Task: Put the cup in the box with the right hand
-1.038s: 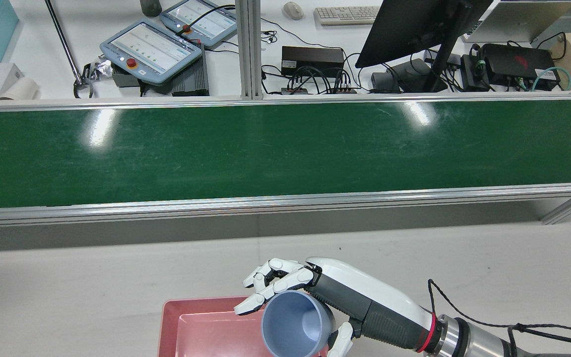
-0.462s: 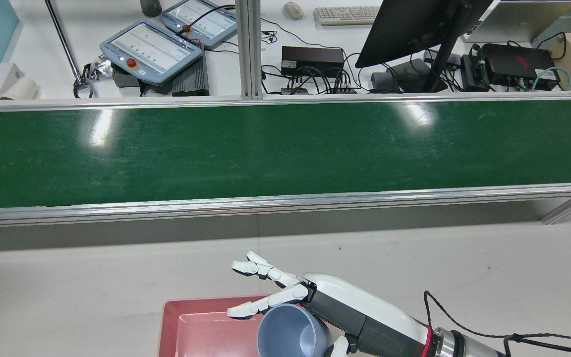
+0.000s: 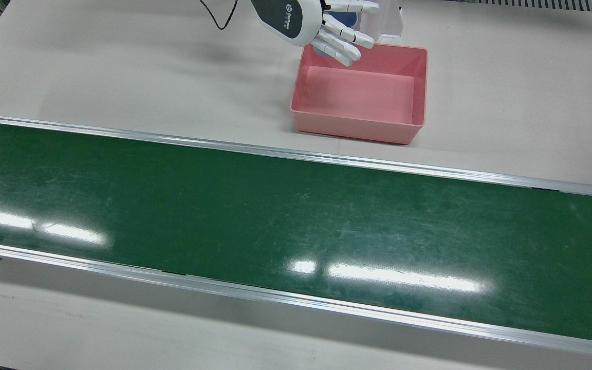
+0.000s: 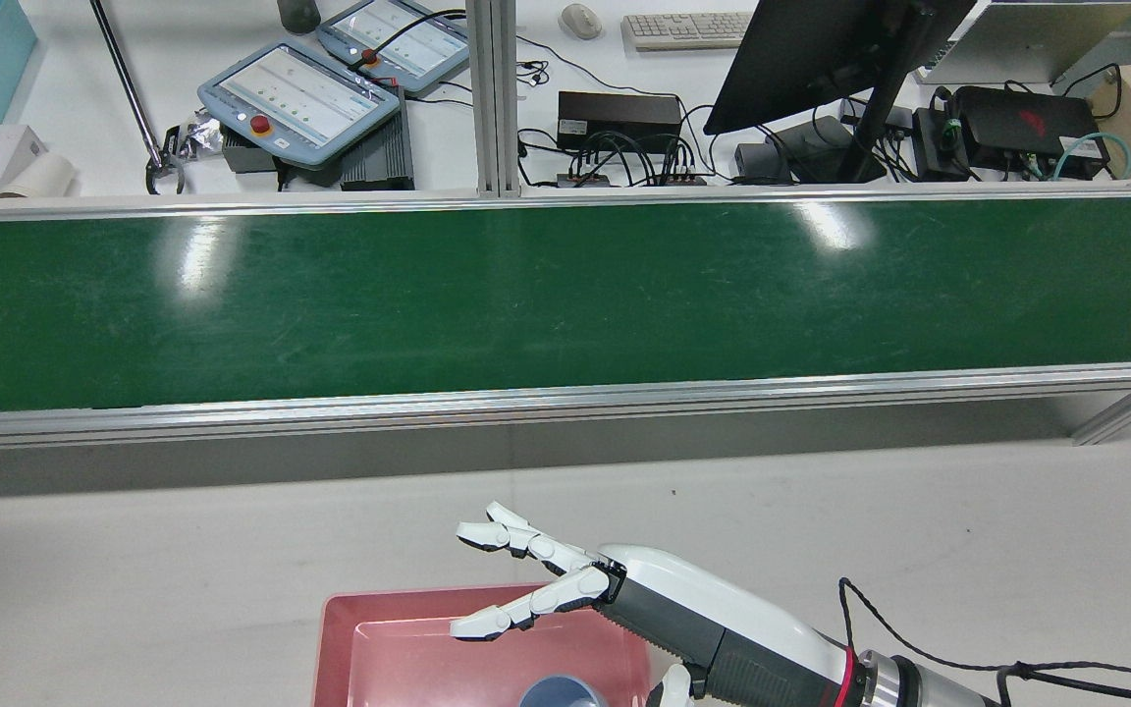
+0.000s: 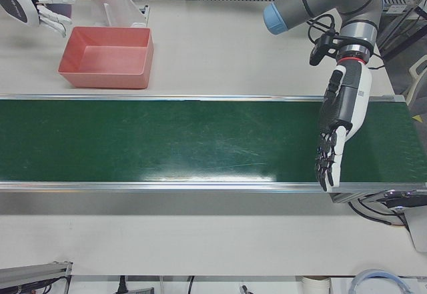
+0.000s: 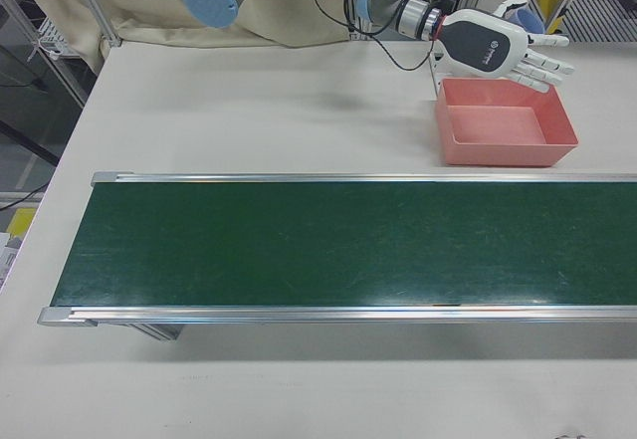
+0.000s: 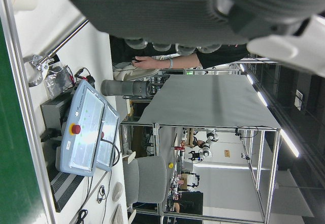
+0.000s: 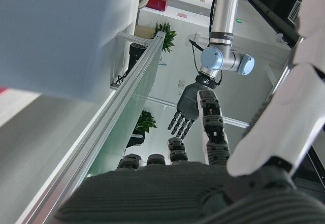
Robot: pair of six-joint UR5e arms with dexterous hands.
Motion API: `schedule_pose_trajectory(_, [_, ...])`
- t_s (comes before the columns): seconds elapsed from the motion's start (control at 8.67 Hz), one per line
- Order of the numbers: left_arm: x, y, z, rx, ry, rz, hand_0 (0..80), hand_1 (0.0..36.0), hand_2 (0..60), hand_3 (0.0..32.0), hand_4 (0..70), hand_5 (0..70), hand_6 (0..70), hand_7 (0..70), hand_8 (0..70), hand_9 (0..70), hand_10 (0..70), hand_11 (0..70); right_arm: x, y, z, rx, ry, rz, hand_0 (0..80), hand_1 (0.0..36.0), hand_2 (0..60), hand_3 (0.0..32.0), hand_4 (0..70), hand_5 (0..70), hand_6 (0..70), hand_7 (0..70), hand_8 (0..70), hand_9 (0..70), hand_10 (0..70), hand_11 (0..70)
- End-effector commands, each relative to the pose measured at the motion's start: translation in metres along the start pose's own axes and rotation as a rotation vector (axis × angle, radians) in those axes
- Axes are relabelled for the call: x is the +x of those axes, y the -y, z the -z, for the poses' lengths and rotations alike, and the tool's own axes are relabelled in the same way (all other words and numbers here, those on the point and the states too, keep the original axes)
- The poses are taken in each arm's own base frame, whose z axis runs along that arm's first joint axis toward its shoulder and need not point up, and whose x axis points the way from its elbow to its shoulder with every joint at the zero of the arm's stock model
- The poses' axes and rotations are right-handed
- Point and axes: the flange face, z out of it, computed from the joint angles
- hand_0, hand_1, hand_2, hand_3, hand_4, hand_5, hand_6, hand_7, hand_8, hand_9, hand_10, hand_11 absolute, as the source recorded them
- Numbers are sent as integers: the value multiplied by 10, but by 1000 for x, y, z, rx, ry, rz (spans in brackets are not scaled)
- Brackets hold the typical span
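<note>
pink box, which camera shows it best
The front view: the pink box shows whole, its rim and floor nearly all clear, the right hand above its far corner. The left-front and right-front views show it whole but smaller. The rear view crops it at the bottom edge. The hand views miss it.

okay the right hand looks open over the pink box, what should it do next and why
Probably lift the right hand up and back, clear of the box. Its fingers are spread and hold nothing, and the cup sits apart from them at the near end of the box, so the drop looks done.
</note>
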Motion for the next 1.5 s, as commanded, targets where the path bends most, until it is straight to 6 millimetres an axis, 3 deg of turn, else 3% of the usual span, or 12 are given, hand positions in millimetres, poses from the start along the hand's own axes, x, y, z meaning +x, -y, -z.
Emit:
schedule_pose_trajectory(0.0, [0, 0, 0, -1, 1, 0, 0, 0, 0, 0, 0, 0, 0, 0, 0, 0, 0, 0, 2, -1, 1, -1, -4, -3, 428, 64, 90, 0, 147, 21, 38, 135, 0, 13, 21, 41])
schedule_pose_trajectory(0.12, [0, 0, 0, 1, -1, 0, 0, 0, 0, 0, 0, 0, 0, 0, 0, 0, 0, 0, 2, -1, 1, -2, -5, -3, 411, 84, 154, 0, 125, 21, 40, 138, 0, 13, 22, 42])
schedule_pose_trajectory(0.23, [0, 0, 0, -1, -1, 0, 0, 0, 0, 0, 0, 0, 0, 0, 0, 0, 0, 0, 2, -1, 1, -1, -4, -3, 441, 61, 64, 0, 164, 22, 41, 143, 0, 14, 23, 43])
schedule_pose_trajectory(0.35, [0, 0, 0, 1, 1, 0, 0, 0, 0, 0, 0, 0, 0, 0, 0, 0, 0, 0, -5, 0, 1, 1, 9, -4, 449, 59, 34, 0, 170, 24, 42, 146, 0, 15, 24, 46])
schedule_pose_trajectory(0.46, [0, 0, 0, -1, 1, 0, 0, 0, 0, 0, 0, 0, 0, 0, 0, 0, 0, 0, -38, 15, -2, 24, 70, 24, 470, 107, 113, 0, 183, 37, 57, 204, 2, 44, 36, 66])
schedule_pose_trajectory(0.58, [0, 0, 0, 1, 1, 0, 0, 0, 0, 0, 0, 0, 0, 0, 0, 0, 0, 0, -75, 35, -2, 46, 134, 25, 473, 175, 322, 0, 176, 50, 74, 272, 17, 79, 51, 92])
schedule_pose_trajectory(0.69, [0, 0, 0, -1, -1, 0, 0, 0, 0, 0, 0, 0, 0, 0, 0, 0, 0, 0, -101, 60, 12, 90, 164, 6, 496, 137, 94, 0, 193, 51, 78, 286, 22, 88, 62, 106])
schedule_pose_trajectory(0.92, [0, 0, 0, 1, -1, 0, 0, 0, 0, 0, 0, 0, 0, 0, 0, 0, 0, 0, -151, 97, 39, 95, 134, 93, 466, 107, 122, 0, 199, 39, 68, 250, 10, 69, 61, 101])
schedule_pose_trajectory(1.04, [0, 0, 0, -1, -1, 0, 0, 0, 0, 0, 0, 0, 0, 0, 0, 0, 0, 0, -166, 115, 65, 134, 104, 146, 406, 100, 205, 0, 165, 30, 56, 196, 1, 42, 55, 90])
schedule_pose_trajectory(1.15, [0, 1, 0, 1, 1, 0, 0, 0, 0, 0, 0, 0, 0, 0, 0, 0, 0, 0, -181, 131, 87, 177, 84, 196, 140, 39, 251, 0, 138, 6, 38, 139, 0, 17, 45, 70])
schedule_pose_trajectory(1.27, [0, 1, 0, 1, -1, 0, 0, 0, 0, 0, 0, 0, 0, 0, 0, 0, 0, 0, -201, 145, 104, 209, 82, 245, 123, 7, 139, 0, 161, 1, 31, 106, 0, 7, 42, 62])
schedule_pose_trajectory(1.38, [0, 0, 0, -1, 1, 0, 0, 0, 0, 0, 0, 0, 0, 0, 0, 0, 0, 0, -209, 146, 105, 211, 101, 249, 270, 6, 95, 0, 167, 8, 30, 92, 0, 5, 39, 62])
